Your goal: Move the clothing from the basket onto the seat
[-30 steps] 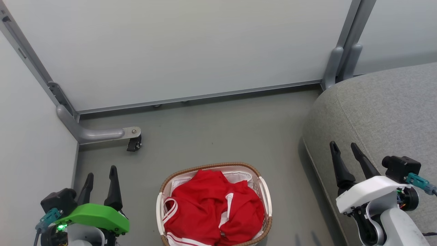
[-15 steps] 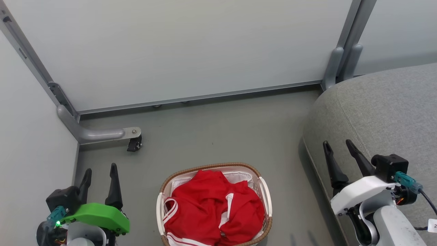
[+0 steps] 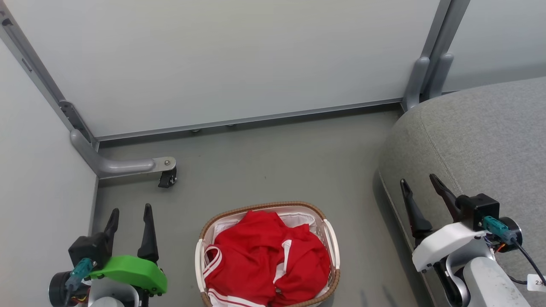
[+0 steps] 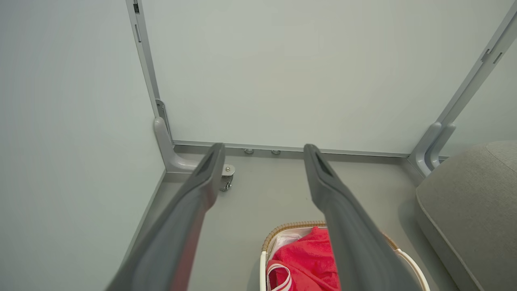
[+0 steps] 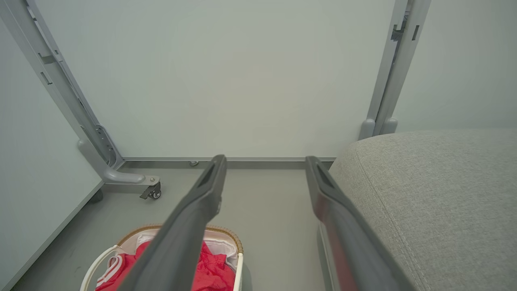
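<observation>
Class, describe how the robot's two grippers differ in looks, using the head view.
Left gripper: two long dark tapered fingers, bright green shell, black camera block, teal plug. Right gripper: same fingers, white shell, teal connector with black cable, small white tag, pale grey forearm.

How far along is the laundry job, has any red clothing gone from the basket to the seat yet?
Done: nothing yet. The red clothing lies heaped in the basket; the visible part of the grey seat carries no garment. In hand: nothing; the left gripper and right gripper flank the basket, jaws open and empty. Left: everything, grasping the clothing, lifting it out, laying it on the seat.
</observation>
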Available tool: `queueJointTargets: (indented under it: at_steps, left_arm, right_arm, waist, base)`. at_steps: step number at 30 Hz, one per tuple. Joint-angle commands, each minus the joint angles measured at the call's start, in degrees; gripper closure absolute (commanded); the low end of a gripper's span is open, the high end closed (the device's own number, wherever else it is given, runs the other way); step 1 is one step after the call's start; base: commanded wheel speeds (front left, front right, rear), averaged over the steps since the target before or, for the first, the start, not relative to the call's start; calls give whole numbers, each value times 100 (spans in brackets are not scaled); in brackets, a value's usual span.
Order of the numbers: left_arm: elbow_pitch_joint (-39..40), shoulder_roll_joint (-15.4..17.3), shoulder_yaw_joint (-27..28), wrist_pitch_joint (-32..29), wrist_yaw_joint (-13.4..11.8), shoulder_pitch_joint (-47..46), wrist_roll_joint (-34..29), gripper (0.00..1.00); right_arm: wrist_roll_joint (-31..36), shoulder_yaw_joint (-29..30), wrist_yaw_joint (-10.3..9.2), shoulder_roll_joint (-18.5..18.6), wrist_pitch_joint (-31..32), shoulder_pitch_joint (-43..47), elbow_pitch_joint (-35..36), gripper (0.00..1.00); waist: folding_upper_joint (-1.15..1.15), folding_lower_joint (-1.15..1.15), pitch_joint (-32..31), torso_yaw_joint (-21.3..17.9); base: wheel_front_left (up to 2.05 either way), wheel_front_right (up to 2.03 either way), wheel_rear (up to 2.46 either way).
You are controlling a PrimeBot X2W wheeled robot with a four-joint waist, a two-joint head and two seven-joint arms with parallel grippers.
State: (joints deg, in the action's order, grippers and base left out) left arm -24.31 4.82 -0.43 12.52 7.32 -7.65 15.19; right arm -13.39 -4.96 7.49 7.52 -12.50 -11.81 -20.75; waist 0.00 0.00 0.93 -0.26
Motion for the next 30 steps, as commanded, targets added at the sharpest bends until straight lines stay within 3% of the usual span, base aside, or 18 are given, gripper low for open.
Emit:
queueJointTargets:
  at_steps: [1, 10, 22, 30]
  left_arm:
    - [-33, -5, -40, 51, 22, 13, -129, 0]
    - [-70, -57, -314, 148, 21, -203, -422, 0]
    - [-219, -41, -790, 278, 23, -991, -798, 0]
    - [-405, 117, -1021, 272, 22, -1516, -711, 0]
  right_arm:
    - [154, -1, 0, 5, -55, -80, -7, 0]
    - [527, -54, 0, -55, -150, -256, 106, 0]
    - [1153, -110, -1, -145, -277, -902, 565, 0]
    - [1206, -192, -2, -280, -278, -1278, 876, 0]
  waist:
    - [0, 0, 17, -2]
    - [0, 0, 382, -111]
    - [0, 0, 1609, -474]
    - [0, 0, 2421, -811]
  base:
    - [0, 0, 0]
    - [0, 0, 0]
    - [0, 0, 0]
    - [0, 0, 0]
